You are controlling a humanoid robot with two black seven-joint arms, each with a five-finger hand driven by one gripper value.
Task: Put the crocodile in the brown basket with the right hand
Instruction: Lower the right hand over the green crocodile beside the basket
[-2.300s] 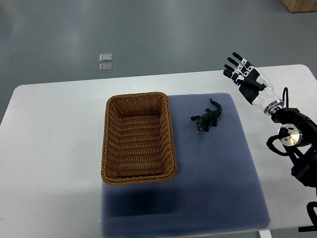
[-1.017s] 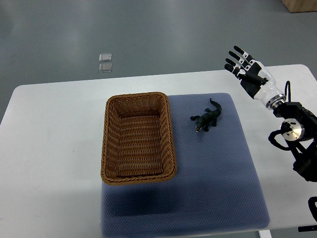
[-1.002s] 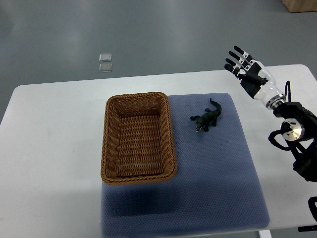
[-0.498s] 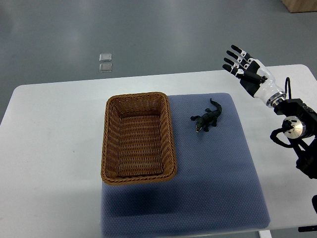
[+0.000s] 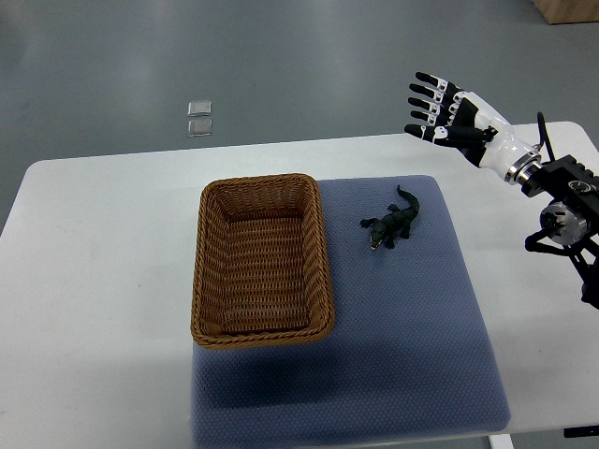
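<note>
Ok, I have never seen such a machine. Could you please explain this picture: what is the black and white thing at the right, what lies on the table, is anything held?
One camera on a humanoid robot looks steeply down at its white table. The black and white thing is its right robot hand, on an arm entering from the right edge. Its fingers are spread; it holds nothing. On the table lies a blue mat. On it sit a brown basket, nothing inside, and to its right, not touching it, a small dark toy crocodile. The left arm is not in view.
</note>
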